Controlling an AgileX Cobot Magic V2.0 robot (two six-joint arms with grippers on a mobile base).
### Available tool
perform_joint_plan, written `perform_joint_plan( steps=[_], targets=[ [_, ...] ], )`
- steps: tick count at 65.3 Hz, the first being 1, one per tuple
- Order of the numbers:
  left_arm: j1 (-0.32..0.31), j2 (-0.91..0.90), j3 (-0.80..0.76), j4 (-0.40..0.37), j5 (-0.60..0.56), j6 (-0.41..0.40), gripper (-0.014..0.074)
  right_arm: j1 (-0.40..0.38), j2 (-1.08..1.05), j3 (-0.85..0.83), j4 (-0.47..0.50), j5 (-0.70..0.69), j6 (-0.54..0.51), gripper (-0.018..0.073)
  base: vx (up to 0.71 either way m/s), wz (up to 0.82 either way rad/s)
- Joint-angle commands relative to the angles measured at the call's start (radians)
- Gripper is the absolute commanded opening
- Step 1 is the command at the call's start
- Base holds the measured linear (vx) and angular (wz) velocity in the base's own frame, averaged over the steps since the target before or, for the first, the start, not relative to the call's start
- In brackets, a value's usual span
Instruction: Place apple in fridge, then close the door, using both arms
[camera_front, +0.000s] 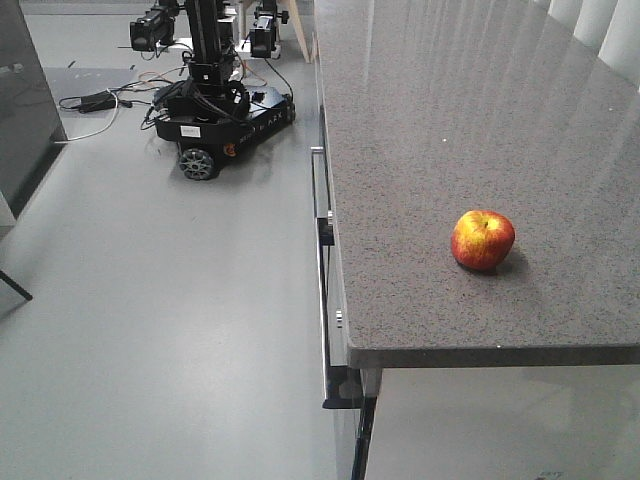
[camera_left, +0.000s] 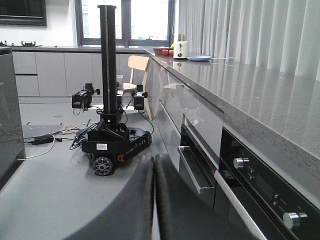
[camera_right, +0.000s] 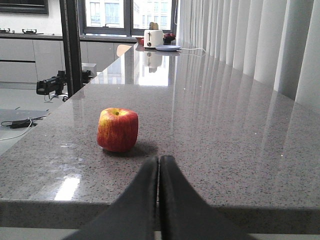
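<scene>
The apple (camera_front: 483, 240), red with yellow patches, sits upright on the grey speckled counter (camera_front: 420, 120) near its front edge. In the right wrist view the apple (camera_right: 118, 130) lies a little ahead and to the left of my right gripper (camera_right: 159, 159). That gripper is shut on nothing and hovers at the counter's front edge. My left gripper (camera_left: 153, 157) is also shut and empty, high over the floor beside the counter's cabinets. A tall dark grey panel (camera_front: 20, 100) stands at the left edge; I cannot tell whether it is the fridge or its door. Neither arm shows in the front view.
A black wheeled robot base with a mast (camera_front: 215, 110) stands on the floor ahead, with cables (camera_front: 95, 102) beside it. Drawers and an oven with knobs (camera_left: 250, 170) line the counter's side. A toaster (camera_right: 153, 37) and plate sit at the counter's far end, curtains to the right.
</scene>
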Motion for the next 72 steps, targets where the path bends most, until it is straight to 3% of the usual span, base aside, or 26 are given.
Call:
perform_joint_plan(
  steps=[1,39,60,72],
  targets=[
    [-0.006,-0.014,0.028,-0.008,-0.073,-0.003,-0.0006,-0.007,-0.008,0.0,-0.01,-0.078,-0.003,-0.0002,0.0,0.0],
    [-0.006,-0.014,0.028,-0.008,-0.073,-0.003,-0.0006,-0.006,-0.008,-0.001,-0.01,-0.117,-0.003,-0.0002,0.0,0.0],
    [-0.006,-0.014,0.028,-0.008,-0.073,-0.003,-0.0006,-0.006,-0.001,-0.002,0.151,-0.129,0.098,-0.0002,0.0,0.0],
    [-0.006,-0.014,0.028,-0.008,-0.073,-0.003,-0.0006,-0.006,0.065,-0.146,0.144,0.009,0.057,-0.0002,0.0,0.0]
  ],
)
